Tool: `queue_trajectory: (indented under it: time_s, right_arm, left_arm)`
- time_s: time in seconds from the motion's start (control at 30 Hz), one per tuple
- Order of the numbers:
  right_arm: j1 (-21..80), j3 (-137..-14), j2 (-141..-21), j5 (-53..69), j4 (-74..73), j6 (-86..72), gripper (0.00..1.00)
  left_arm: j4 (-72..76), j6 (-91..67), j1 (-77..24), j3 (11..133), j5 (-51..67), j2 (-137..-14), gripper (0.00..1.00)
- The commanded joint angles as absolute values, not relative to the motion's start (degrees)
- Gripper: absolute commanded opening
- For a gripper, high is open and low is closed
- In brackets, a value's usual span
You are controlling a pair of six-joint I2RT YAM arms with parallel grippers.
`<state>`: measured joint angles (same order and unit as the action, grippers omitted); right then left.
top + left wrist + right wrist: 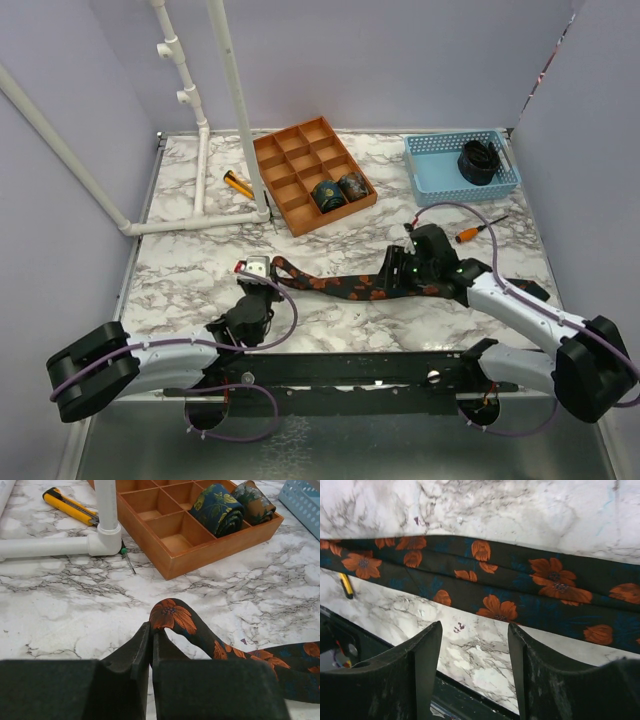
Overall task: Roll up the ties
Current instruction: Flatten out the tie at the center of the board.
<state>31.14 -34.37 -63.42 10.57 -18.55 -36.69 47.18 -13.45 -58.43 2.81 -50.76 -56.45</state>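
So, wooden tray (215, 555) ahead of the left gripper (151, 630) holds two rolled ties (217, 507); blue basket (435, 168) beyond the right gripper (475, 627) has a dark coil (478, 160). Left jaws are closed, with the tie (172, 615) tip raised and curled over right at them. Right jaws stand apart over its wider stretch, table (480, 655) edge just behind. Bare marble off the left gripper's left.
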Motion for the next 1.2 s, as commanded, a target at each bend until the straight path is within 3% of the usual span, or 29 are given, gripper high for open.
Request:
queue_trajectory:
  time_s: [0.0, 0.17, 0.57, 0.67, 0.8, 0.93, 1.17]
  right_arm:
    - [35.7, -37.0, -68.6, 7.9, -19.3, -32.7, 0.58]
    - [40.9, -38.8, -73.5, 0.8, -20.4, -30.9, 0.55]
    - [43.6, -39.0, -81.6, -9.7, -20.3, -30.6, 0.45]
    - [43.6, -39.7, -84.3, -10.9, -21.4, -30.9, 0.34]
    - [43.6, -39.7, -84.5, -12.0, -22.6, -31.8, 0.11]
    - [43.6, -39.9, -79.3, -12.5, -24.1, -32.5, 0.0]
    - [43.6, -44.3, -73.8, -13.0, -26.7, -32.2, 0.0]
  left_arm:
    - [50.3, -14.1, -59.7, 2.9, -54.6, -58.8, 0.1]
    - [47.3, -19.2, -61.1, 3.8, -54.8, -61.5, 0.2]
    - [46.9, -24.4, -63.0, 1.7, -58.0, -63.0, 0.25]
    - [46.8, -24.5, -63.1, 1.7, -57.6, -63.1, 0.27]
    - [46.4, -24.6, -63.1, 1.6, -56.8, -62.7, 0.29]
    - [45.8, -24.9, -63.2, 1.3, -56.5, -61.1, 0.3]
    - [45.1, -25.5, -63.3, 0.8, -55.9, -59.0, 0.35]
